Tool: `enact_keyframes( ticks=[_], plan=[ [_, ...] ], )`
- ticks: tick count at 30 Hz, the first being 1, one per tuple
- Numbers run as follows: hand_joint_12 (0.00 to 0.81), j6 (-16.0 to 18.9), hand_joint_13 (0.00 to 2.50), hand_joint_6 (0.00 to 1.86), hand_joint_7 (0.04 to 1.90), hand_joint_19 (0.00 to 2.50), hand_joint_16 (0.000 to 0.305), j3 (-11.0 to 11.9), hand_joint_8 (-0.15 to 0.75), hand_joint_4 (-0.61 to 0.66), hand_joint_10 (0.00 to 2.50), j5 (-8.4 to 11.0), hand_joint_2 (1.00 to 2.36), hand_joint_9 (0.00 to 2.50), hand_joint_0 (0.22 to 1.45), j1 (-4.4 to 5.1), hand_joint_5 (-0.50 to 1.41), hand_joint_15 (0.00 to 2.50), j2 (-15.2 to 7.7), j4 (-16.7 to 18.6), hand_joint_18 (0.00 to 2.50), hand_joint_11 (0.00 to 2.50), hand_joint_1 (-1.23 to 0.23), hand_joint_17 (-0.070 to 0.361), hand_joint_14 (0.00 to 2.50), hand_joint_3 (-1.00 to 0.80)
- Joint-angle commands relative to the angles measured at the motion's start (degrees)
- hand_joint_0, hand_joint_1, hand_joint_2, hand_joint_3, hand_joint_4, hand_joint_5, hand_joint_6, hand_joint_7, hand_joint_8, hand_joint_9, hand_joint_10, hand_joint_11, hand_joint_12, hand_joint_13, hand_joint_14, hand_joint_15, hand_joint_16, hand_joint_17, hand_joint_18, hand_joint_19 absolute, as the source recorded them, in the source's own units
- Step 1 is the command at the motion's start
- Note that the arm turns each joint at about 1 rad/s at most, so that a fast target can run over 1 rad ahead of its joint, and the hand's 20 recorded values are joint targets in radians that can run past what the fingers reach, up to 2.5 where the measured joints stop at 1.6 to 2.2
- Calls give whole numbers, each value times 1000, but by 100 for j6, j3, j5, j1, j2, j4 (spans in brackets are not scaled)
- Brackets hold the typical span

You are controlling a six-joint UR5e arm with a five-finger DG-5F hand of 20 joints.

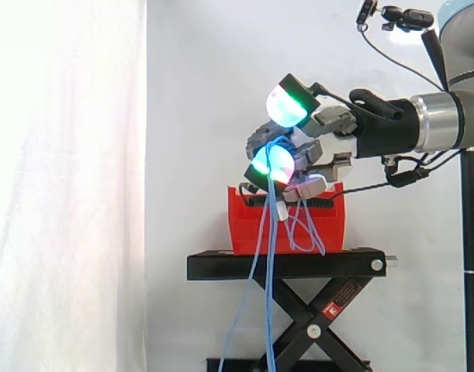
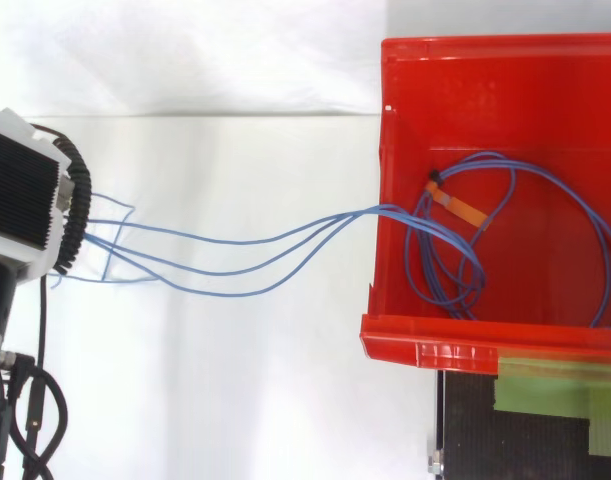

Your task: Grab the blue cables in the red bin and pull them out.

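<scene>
Extraction looks partly done: the hand (image 1: pixel 328 142) has the blue cables (image 2: pixel 375 210) draped over its lower finger just above the red bin (image 2: pixel 465 70), strands trailing over its rim, but coiled loops lie inside, left to pull

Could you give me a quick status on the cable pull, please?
Hand partly open, blue cables draped over its lower finger above red bin. Several strands out over the wall, coils inside. Nothing seen in the way.

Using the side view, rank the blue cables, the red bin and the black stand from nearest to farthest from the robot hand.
1. blue cables: draped over the robot hand's lower finger, hanging down.
2. red bin: just below it.
3. black stand: lowest, under the red bin.
</scene>
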Motion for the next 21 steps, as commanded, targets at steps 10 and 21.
enact_keyframes(
  ticks=[10,21],
  plan=[
    [387,0,1459,303,784,717,64,-3,249,146,1206,0,1000,1246,632,0,913,1463,1,-5,904,1569,-715,144,11,-1000],
    [355,0,1445,399,791,731,58,-3,227,112,1227,9,1000,1281,700,0,954,1495,1,-13,885,1635,-806,130,14,-1000]
  ],
)
